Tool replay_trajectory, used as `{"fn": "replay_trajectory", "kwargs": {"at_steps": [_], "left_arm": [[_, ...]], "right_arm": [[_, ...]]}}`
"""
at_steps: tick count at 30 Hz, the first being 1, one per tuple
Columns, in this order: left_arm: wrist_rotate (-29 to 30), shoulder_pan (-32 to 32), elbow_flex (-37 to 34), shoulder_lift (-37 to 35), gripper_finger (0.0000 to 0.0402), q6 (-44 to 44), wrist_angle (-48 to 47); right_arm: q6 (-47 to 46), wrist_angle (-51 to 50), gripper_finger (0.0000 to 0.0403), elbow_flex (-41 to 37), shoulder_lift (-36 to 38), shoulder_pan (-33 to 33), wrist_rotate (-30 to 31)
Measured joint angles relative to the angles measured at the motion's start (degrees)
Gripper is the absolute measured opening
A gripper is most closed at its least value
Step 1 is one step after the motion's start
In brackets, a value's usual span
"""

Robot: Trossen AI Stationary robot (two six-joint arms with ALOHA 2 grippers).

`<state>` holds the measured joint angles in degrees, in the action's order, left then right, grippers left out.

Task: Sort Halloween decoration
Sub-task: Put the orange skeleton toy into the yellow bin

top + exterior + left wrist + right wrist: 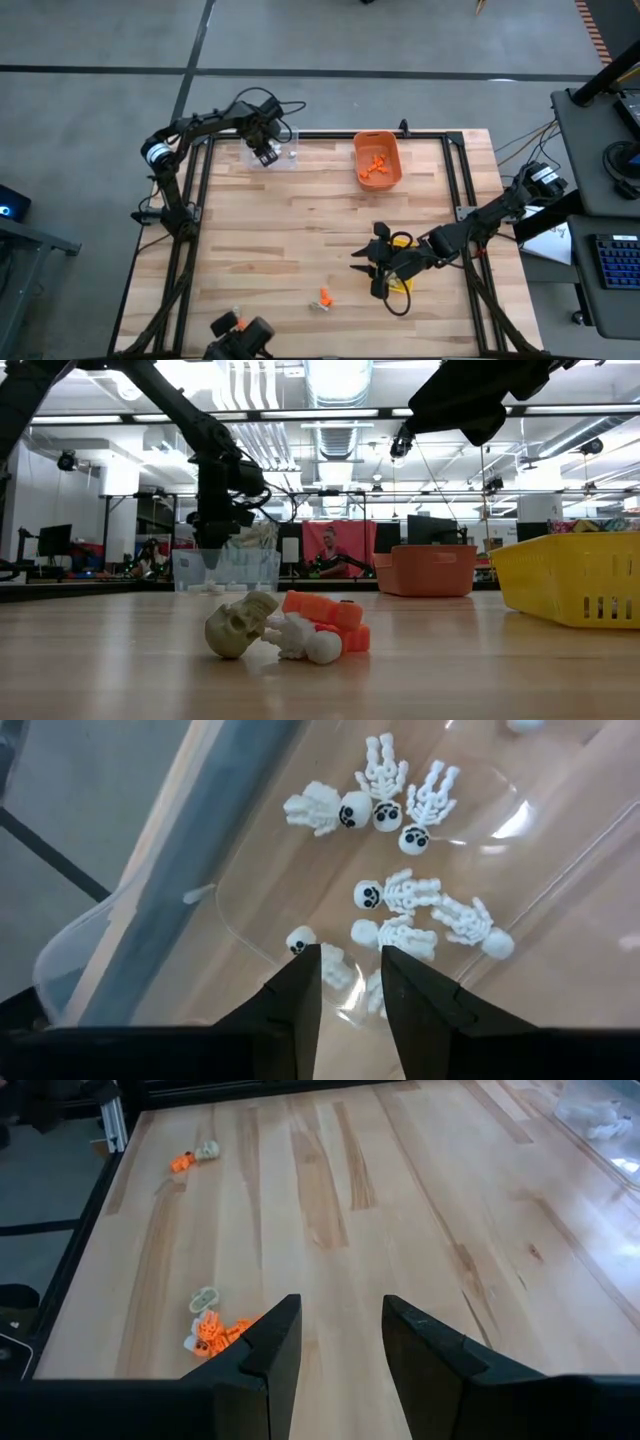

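Note:
Several white skeleton trinkets (405,900) lie on the floor of the clear bin (272,156) at the table's far left. My left gripper (350,960) hangs open just above them, pointing down, with nothing between its fingers. A few orange trinkets (375,165) lie in the orange bin (392,145) at the far middle. A small pile of a tan skull (240,625), a white skeleton (305,642) and an orange piece (325,612) lies on the table near the front edge. My right gripper (362,268) hovers open to the right of that pile.
The yellow bin (570,575) stands under my right arm at the near right. A second small cluster of trinkets (195,1155) lies close to the near edge, toward the left. Bare wood spreads across the table's middle (300,230).

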<state>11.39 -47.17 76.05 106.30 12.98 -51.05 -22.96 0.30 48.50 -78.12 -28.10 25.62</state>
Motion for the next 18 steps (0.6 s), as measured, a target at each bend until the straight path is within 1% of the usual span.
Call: {"fn": "replay_trajectory", "kwargs": {"at_steps": [5, 10, 13, 18], "left_arm": [[-0.2, 1.4, 0.0, -3.8, 0.0089, -1.9, 0.0], [-1.0, 5.1, -0.5, -10.8, 0.0089, -4.8, 0.6], [-1.9, 8.9, -2.3, -15.9, 0.0089, -6.7, 2.8], [-1.9, 17.4, -7.0, -25.3, 0.0089, -10.3, 7.8]], "right_arm": [[0.0, 0.0, 0.0132, 0.0, 0.0, 0.0, 0.0], [0.2, 0.0, 0.0132, 0.0, 0.0, 0.0, 0.0], [0.3, 0.0, 0.0132, 0.0, 0.0, 0.0, 0.0], [0.4, 0.2, 0.0132, 0.0, 0.0, 0.0, 0.0]]}}
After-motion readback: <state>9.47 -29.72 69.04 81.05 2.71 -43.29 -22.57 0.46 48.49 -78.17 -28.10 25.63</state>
